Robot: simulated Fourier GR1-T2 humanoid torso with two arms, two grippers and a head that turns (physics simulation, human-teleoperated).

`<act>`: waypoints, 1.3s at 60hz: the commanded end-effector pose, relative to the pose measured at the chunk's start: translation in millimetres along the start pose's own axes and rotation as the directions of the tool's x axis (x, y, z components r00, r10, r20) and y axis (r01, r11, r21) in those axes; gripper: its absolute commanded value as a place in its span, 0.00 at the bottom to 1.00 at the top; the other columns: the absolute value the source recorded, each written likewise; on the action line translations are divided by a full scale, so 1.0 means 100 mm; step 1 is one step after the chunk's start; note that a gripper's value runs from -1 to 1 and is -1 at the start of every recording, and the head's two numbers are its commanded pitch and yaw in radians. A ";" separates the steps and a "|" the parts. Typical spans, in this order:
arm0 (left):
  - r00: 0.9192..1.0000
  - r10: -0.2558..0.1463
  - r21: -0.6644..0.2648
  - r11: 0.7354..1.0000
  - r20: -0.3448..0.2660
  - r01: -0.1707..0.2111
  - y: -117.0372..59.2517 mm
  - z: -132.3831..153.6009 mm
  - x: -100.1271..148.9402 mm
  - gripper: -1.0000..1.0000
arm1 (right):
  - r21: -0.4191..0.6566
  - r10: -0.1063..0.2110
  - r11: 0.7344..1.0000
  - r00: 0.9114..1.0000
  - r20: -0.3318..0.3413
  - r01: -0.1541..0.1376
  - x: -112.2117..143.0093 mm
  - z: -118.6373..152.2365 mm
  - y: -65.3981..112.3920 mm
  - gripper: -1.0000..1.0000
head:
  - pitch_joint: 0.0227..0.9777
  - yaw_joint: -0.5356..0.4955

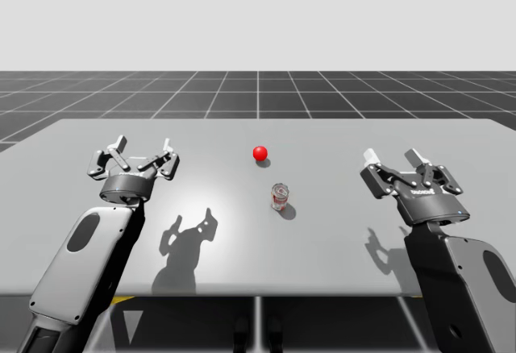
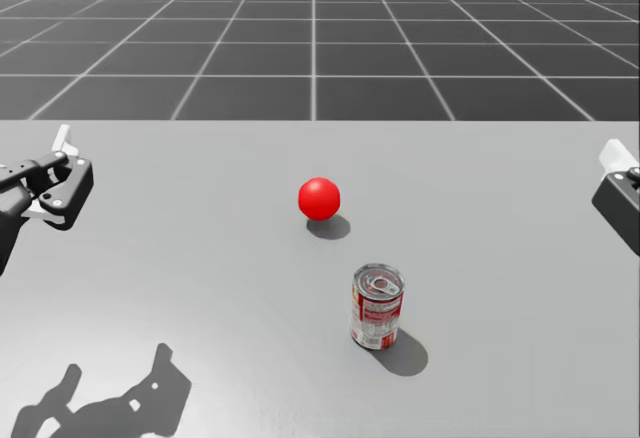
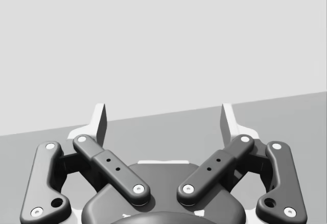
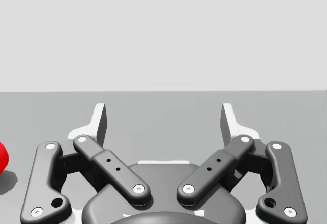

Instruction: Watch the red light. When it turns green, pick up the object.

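My left gripper (image 1: 143, 147) and right gripper (image 1: 393, 158) hover wide apart, fingers spread and empty, over the plain grey table (image 1: 339, 248). The red-and-white can (image 1: 279, 197) stands upright mid-table, near the red light (image 1: 260, 153). A dark gridded floor (image 1: 242, 91) lies beyond.

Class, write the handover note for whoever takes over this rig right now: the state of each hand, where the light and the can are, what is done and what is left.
Left hand: open, holding nothing, over the table's left side.
Right hand: open, holding nothing, over the right side.
Light: red, sitting mid-table.
Red and white can: upright, just nearer me than the light and slightly to its right, apart from both hands.
Done: nothing; the can is not yet picked up.
Left: watch the light, and once it turns green, pick up the can.
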State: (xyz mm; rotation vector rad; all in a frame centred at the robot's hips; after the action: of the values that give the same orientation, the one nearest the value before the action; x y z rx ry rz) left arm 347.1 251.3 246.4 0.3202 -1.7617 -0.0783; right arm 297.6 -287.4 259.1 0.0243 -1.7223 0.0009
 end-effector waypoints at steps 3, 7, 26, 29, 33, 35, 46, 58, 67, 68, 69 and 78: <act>1.000 0.000 -0.004 1.000 -0.002 0.000 -0.02 0.00 0.00 0.00 | -0.005 0.011 1.000 1.000 0.004 -0.011 0.00 0.00 0.00 0.00 | 0.61 0.50; 1.000 0.001 -0.004 1.000 -0.002 -0.001 -0.02 0.00 0.00 0.00 | -0.006 0.010 1.000 1.000 0.005 -0.010 0.00 0.00 0.00 0.00 | 0.61 0.50; 1.000 0.002 -0.003 1.000 -0.002 -0.002 -0.02 0.00 0.00 0.00 | -0.006 0.005 1.000 1.000 0.004 -0.005 0.00 -0.01 -0.01 0.00 | 0.61 0.51; 1.000 0.002 -0.004 1.000 -0.002 -0.002 -0.02 0.00 0.00 0.00 | -0.005 0.004 1.000 1.000 0.004 -0.004 0.00 -0.01 -0.01 0.00 | 0.61 0.50; 1.000 0.001 -0.005 1.000 -0.002 -0.001 -0.02 0.00 0.00 0.00 | -0.005 0.005 1.000 1.000 0.003 -0.005 -0.01 -0.01 -0.01 0.00 | 0.63 0.50; 1.000 0.000 -0.005 1.000 -0.002 0.000 -0.02 0.00 0.00 0.00 | -0.006 0.005 1.000 1.000 0.003 -0.005 -0.01 -0.01 -0.01 0.00 | 0.64 0.50; 1.000 -0.004 -0.007 1.000 -0.001 0.004 -0.02 0.00 0.00 0.00 | -0.007 0.004 1.000 1.000 0.001 -0.004 -0.01 -0.01 -0.01 0.00 | 0.74 0.45; 1.000 -0.008 -0.013 1.000 -0.003 0.008 -0.04 0.00 0.00 0.00 | 0.000 0.004 1.000 1.000 -0.003 -0.004 -0.01 -0.01 0.01 0.00 | 0.79 0.42; 1.000 -0.009 -0.013 1.000 -0.003 0.009 -0.04 0.00 0.00 0.00 | 0.005 0.006 1.000 1.000 -0.012 -0.006 -0.02 -0.01 0.04 0.00 | 0.81 0.40; 1.000 -0.008 -0.013 1.000 -0.003 0.008 -0.04 0.00 0.01 0.00 | 0.005 0.005 1.000 1.000 -0.014 -0.005 -0.02 -0.01 0.04 0.00 | 0.81 0.40; 1.000 -0.008 -0.012 1.000 -0.003 0.008 -0.04 0.00 0.01 0.00 | 0.007 0.001 1.000 1.000 -0.016 -0.001 -0.02 -0.01 0.05 0.00 | 0.81 0.40; 1.000 -0.004 -0.011 1.000 -0.004 0.004 -0.04 0.01 0.01 0.00 | 0.027 -0.051 0.998 0.997 -0.056 0.053 -0.01 -0.01 0.11 0.00 | 0.81 0.41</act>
State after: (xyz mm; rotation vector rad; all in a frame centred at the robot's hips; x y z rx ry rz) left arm 347.0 247.4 246.1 0.3164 -1.7566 -0.0923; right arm 298.7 -281.6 258.6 0.0467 -1.6958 -0.0012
